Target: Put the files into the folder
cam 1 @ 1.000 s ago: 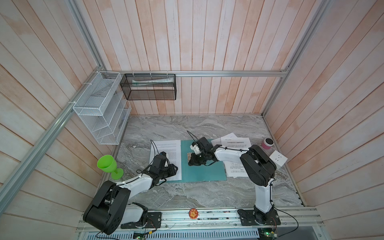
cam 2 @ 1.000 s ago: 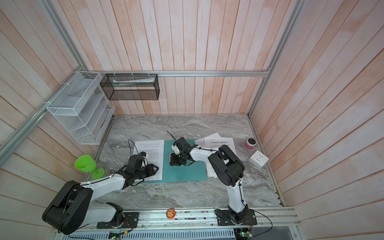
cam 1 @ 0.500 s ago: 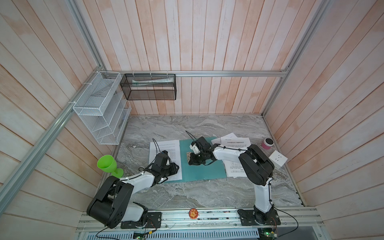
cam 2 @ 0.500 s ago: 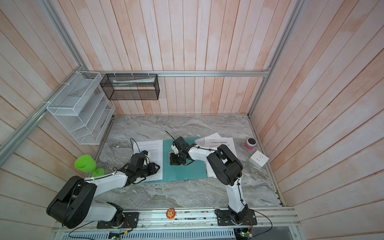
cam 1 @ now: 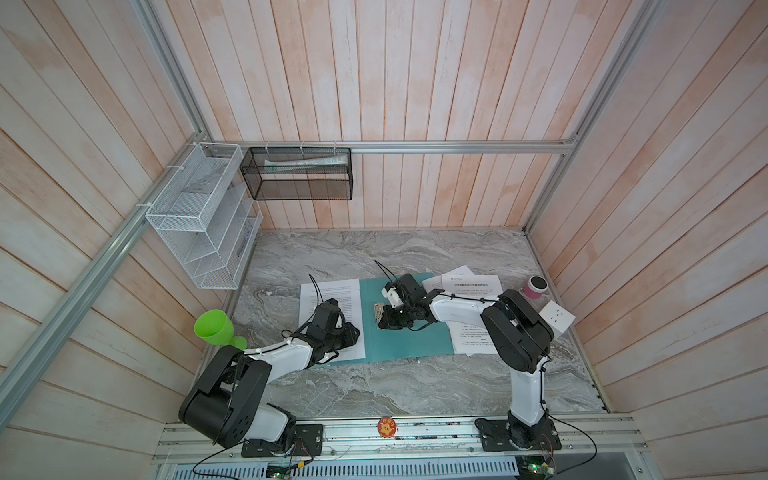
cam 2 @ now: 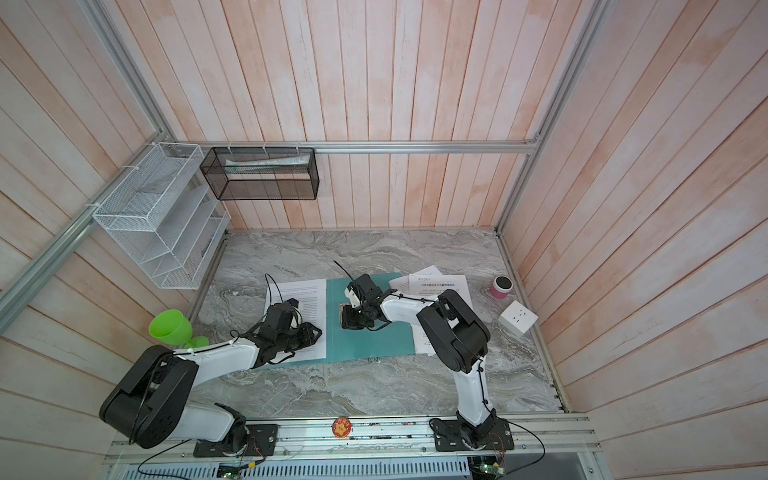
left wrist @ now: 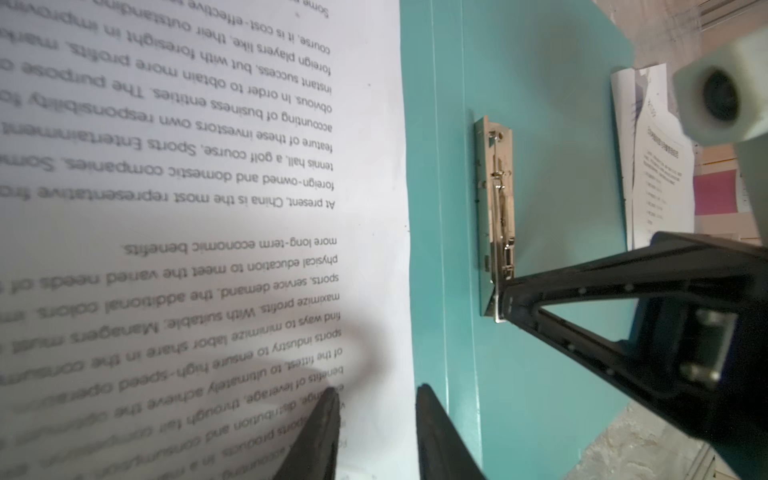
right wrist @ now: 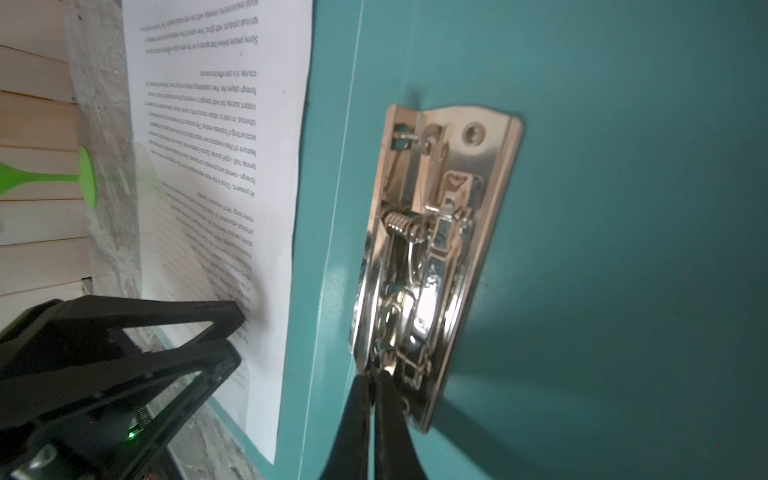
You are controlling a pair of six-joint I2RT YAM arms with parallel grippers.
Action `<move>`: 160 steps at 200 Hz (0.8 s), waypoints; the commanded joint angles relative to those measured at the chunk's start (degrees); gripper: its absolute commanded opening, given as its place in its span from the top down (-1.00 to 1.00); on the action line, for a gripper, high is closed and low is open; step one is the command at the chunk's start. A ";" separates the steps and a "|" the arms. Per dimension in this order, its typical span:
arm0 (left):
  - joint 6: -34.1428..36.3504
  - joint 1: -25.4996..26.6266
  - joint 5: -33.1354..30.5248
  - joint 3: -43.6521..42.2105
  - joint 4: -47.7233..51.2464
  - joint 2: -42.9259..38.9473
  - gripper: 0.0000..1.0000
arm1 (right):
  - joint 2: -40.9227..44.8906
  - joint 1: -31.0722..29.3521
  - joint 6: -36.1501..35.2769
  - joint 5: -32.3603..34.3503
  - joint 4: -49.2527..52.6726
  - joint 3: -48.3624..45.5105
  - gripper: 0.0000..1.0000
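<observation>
This is a robotics lab booth for sure: plank walls [cam 1: 374, 75] framed in aluminium extrusion [cam 1: 457, 147], marble-look tabletop [cam 1: 395, 386], left arm [cam 1: 282, 357] and right arm [cam 1: 457, 311] bolted onto a slotted rail [cam 1: 415, 436].

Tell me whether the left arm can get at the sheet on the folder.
Probably yes: the left gripper sits at the edge of the sheet on the folder, jaws apart, nothing between.
</observation>
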State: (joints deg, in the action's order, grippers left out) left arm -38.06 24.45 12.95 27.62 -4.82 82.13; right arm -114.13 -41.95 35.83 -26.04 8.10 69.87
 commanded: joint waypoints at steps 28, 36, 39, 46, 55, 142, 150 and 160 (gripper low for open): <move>-0.52 -0.10 -3.88 -1.24 9.56 2.64 0.31 | 3.52 5.37 10.29 -16.20 -14.36 -1.37 0.77; -0.44 -0.10 -3.94 -1.25 9.45 2.49 0.31 | 4.80 5.69 9.80 -15.85 -14.19 -1.49 0.59; -0.43 -0.09 -3.93 -1.33 9.45 2.43 0.31 | 5.32 5.78 9.64 -15.68 -14.32 -1.66 0.54; -0.43 -0.10 -3.81 -1.34 9.41 2.36 0.31 | 6.63 6.07 9.56 -15.41 -14.43 -2.33 0.50; -0.34 -0.10 -3.73 -1.37 9.23 2.34 0.31 | 7.98 6.43 9.82 -15.39 -14.49 -3.39 0.49; 2.19 -0.10 -3.56 0.31 10.51 -0.62 0.01 | 8.28 9.07 3.09 -11.61 -5.33 -7.00 0.54; 2.97 -0.10 -3.63 1.71 12.10 -1.37 -0.08 | 8.23 9.30 0.44 -8.96 -2.41 -5.68 0.50; 4.20 -0.10 -3.95 3.66 13.95 -2.26 -0.17 | 7.81 9.54 -2.54 -5.39 1.73 -3.48 0.50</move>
State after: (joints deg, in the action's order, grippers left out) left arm -36.73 24.43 11.97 29.10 -1.23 80.68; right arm -106.13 -33.45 41.25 -39.27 1.08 63.00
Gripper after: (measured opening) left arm 0.547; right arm 0.247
